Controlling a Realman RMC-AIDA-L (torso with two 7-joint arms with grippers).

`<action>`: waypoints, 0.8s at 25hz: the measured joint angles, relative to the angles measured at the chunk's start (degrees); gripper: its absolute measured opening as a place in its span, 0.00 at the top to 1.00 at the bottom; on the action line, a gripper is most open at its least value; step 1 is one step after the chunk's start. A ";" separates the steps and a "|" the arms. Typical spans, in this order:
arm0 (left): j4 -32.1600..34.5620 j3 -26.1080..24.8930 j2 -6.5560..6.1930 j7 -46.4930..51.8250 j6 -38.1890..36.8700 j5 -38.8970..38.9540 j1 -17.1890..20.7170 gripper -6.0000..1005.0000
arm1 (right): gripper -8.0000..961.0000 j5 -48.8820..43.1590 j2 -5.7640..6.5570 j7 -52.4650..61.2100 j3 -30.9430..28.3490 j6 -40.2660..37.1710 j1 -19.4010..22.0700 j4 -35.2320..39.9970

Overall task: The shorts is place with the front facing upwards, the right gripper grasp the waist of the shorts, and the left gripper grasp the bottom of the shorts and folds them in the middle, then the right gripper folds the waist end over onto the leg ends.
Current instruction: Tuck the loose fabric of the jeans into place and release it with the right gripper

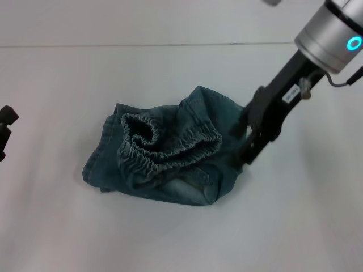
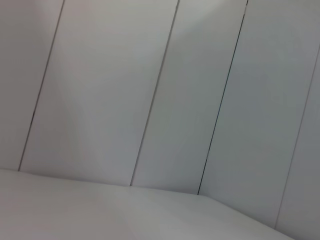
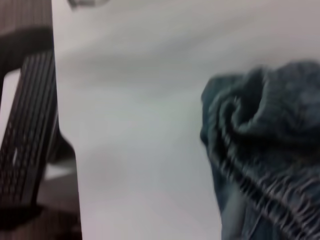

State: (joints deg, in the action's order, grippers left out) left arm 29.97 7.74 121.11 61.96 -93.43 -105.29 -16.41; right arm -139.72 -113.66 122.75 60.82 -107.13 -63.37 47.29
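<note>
The blue-green denim shorts [image 1: 170, 153] lie bunched in a folded heap at the middle of the white table. Their ruffled elastic waist [image 1: 164, 148] curls on top of the heap, and it also shows at the right of the right wrist view as a gathered band [image 3: 260, 145]. The flat leg hems are hidden under the folds. My right gripper [image 1: 240, 146], black with a white label under a silver wrist with a blue ring, stands at the heap's right edge. Its fingers are spread open above the cloth. My left gripper [image 1: 5, 129] shows only as a black tip at the far left, well away from the shorts.
The white table [image 1: 181, 238] runs around the heap on all sides. The right wrist view shows the table's edge and a dark slatted object [image 3: 25, 135] beyond it. The left wrist view holds pale wall panels [image 2: 160, 100] above a strip of the white table.
</note>
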 joint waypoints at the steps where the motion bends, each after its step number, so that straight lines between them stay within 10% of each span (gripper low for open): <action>1: -0.09 0.23 -0.05 0.00 0.09 -0.03 -0.12 0.99 | 0.11 -1.17 -0.48 -0.38 0.55 0.01 -0.04 -0.32; 20: -0.54 1.32 0.00 0.00 1.72 -0.10 -0.30 0.99 | 0.11 -12.68 -5.40 0.42 2.80 12.71 -3.96 -9.02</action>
State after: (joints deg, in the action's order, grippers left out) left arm 29.44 9.06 121.11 61.96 -91.72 -105.39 -16.70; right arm -152.40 -119.06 123.18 63.62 -94.42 -67.34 38.26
